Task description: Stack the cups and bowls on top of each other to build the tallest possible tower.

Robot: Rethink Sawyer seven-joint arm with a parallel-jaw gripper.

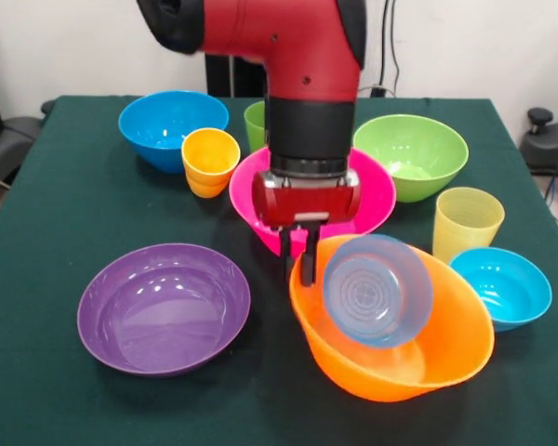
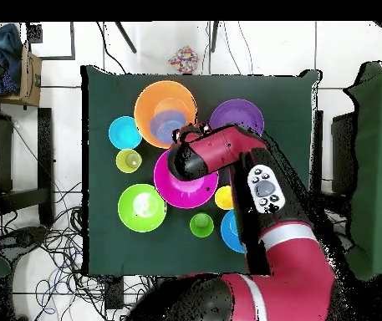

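Gripper (image 1: 302, 265) fingers in the front view hang close together at the near rim of the pink bowl (image 1: 372, 200), astride the orange bowl's rim; whether they pinch anything I cannot tell. A small pale blue bowl (image 1: 377, 290) leans tilted inside the orange one. The purple bowl (image 1: 163, 307), green bowl (image 1: 414, 153), large blue bowl (image 1: 167, 125), small blue bowl (image 1: 502, 286), orange cup (image 1: 209, 160) and pale yellow cup (image 1: 467, 221) stand apart, empty. Overhead, the arm (image 2: 227, 159) covers the gripper, but the green cup (image 2: 201, 224) shows whole.
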